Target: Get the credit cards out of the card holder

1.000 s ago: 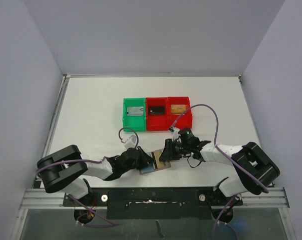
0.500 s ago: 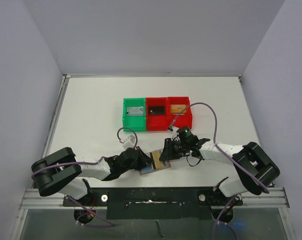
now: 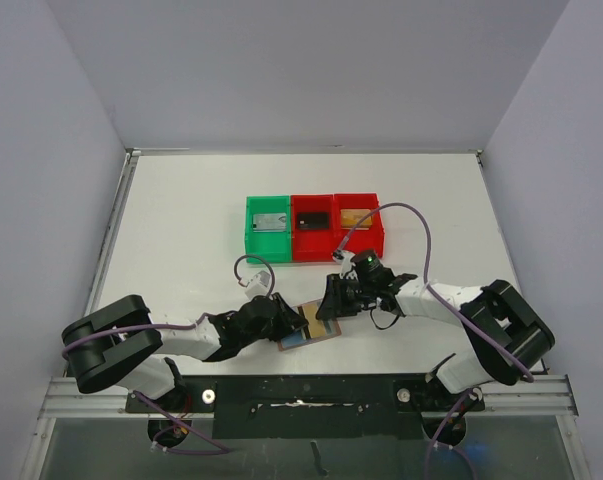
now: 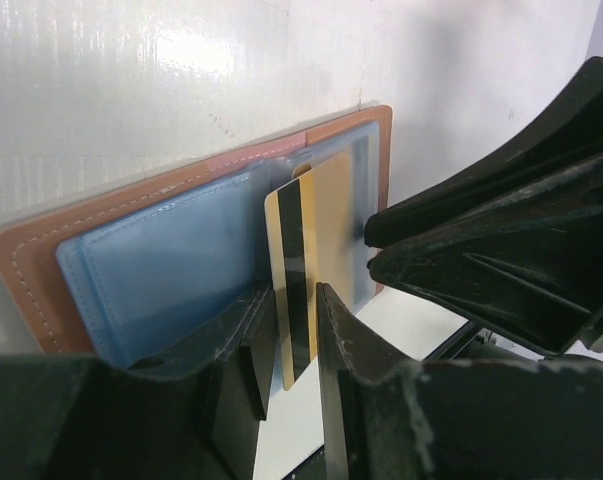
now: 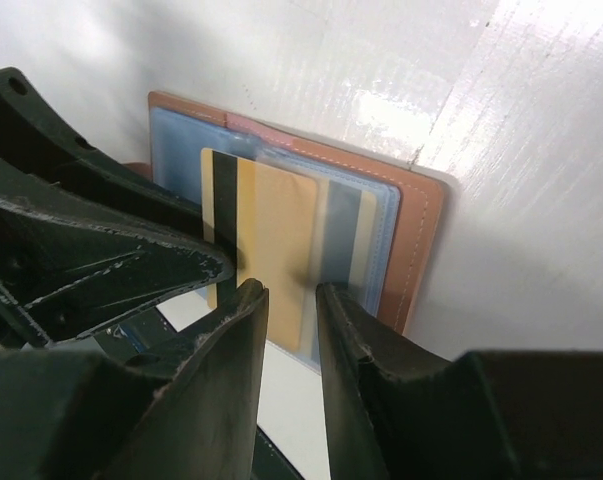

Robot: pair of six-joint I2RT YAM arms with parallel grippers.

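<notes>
The card holder (image 3: 299,338) lies open on the table, brown (image 4: 131,215) with light-blue lining; its brown edge (image 5: 421,240) also faces the right wrist camera. A gold credit card (image 4: 331,200) with a black stripe sticks halfway out of the clear pocket (image 5: 276,230). My left gripper (image 4: 294,300) is open and straddles the card's free edge, with a gap beside the card; from above it sits at the holder's left end (image 3: 293,322). My right gripper (image 5: 288,290) is open, its tips resting on the clear pocket at the holder's far end (image 3: 331,305), and the gold card shows between them.
A green bin (image 3: 250,240) and two red bins (image 3: 314,249) (image 3: 378,238) stand in a row behind the holder, each with a card-like thing inside. The two grippers face each other closely over the holder. White table stretches to the left and right.
The left gripper's jaws have opened a little around the card. The left arm's elbow has swung lower and further left. The right gripper has edged slightly away from me.
</notes>
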